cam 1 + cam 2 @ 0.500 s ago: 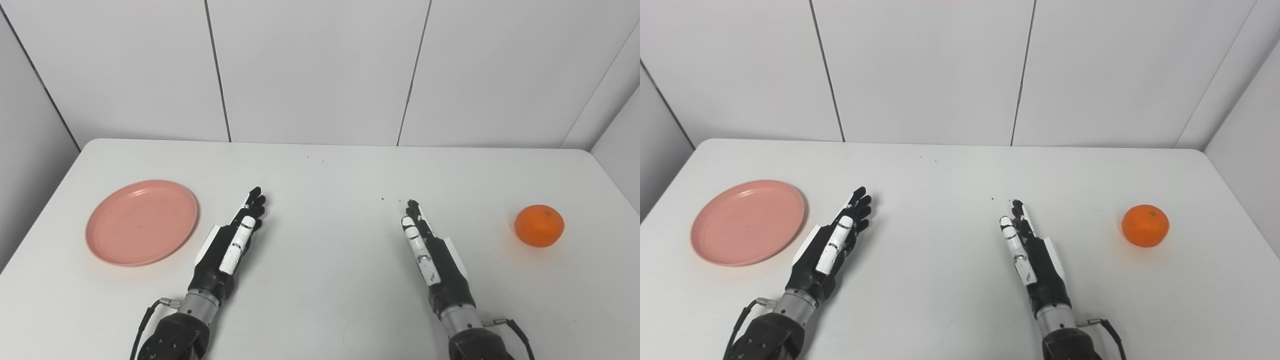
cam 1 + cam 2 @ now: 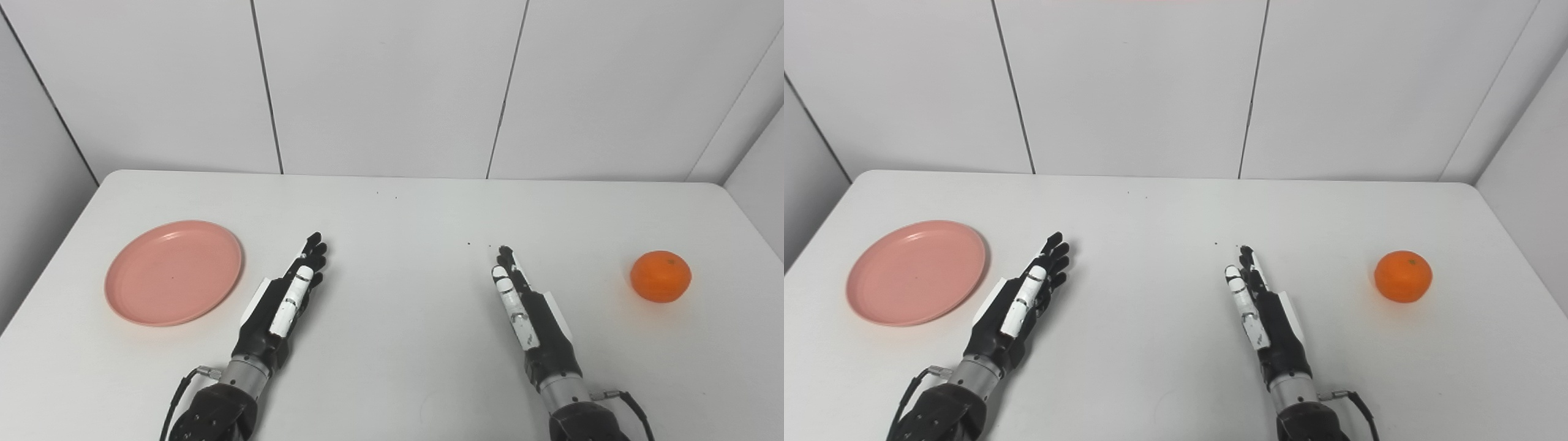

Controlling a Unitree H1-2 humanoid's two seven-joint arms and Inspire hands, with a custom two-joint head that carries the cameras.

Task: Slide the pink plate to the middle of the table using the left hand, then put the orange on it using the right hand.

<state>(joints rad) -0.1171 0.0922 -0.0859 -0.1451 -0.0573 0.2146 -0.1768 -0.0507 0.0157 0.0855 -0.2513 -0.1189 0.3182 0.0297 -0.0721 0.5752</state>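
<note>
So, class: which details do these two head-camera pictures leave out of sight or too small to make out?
- Palm sides of the left hand and right hand: both views, the hands stand edge-on.
- Both forearms: cut off by the bottom edge.
- Far side and underside of the orange: hidden by the fruit itself.
- Dark specks on the table: too small to identify.
- Underside of the pink plate: hidden by the plate itself.

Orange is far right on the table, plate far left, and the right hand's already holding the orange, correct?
Not quite: the right hand is open, apart from the orange, as the left eye view shows. Orange far right, pink plate far left: correct.
</note>
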